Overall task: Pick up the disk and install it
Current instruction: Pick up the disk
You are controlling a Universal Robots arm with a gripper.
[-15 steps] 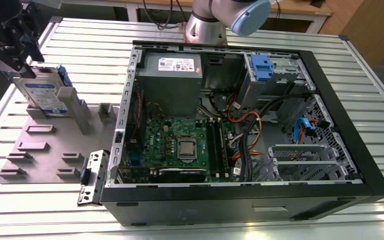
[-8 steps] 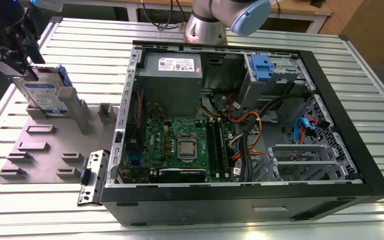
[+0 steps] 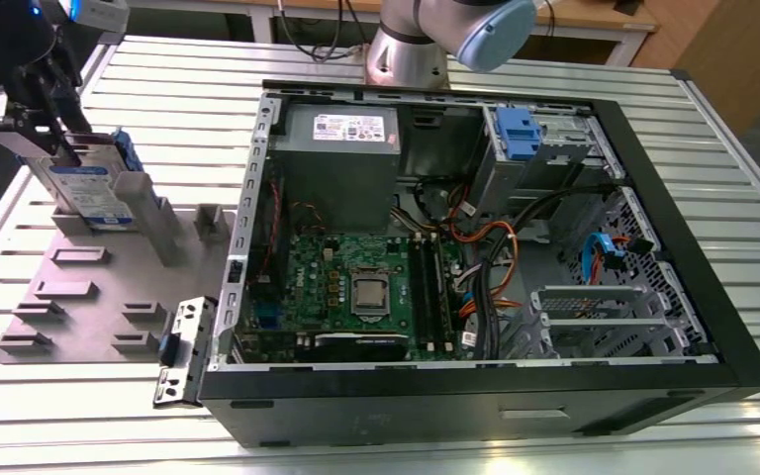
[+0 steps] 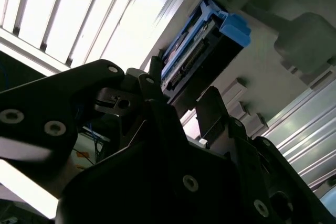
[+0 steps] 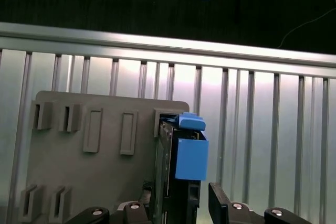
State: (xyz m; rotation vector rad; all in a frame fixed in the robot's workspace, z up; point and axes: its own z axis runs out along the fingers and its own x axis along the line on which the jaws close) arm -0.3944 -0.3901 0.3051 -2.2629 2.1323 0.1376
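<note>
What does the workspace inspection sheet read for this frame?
Surface: slatted metal table carrying a grey fixture plate.
Job's things: disk standing upright in the plate, not yet installed.
Clutter: nothing seen.
Grippers: end effector open, straddling the disk's upper end.
Cables: orange and black cables inside the open computer case.
Surroundings: arm base beyond the case.

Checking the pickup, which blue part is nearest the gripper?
The disk standing upright in the grey fixture outside the computer case; the blue latch sits inside it.
</note>
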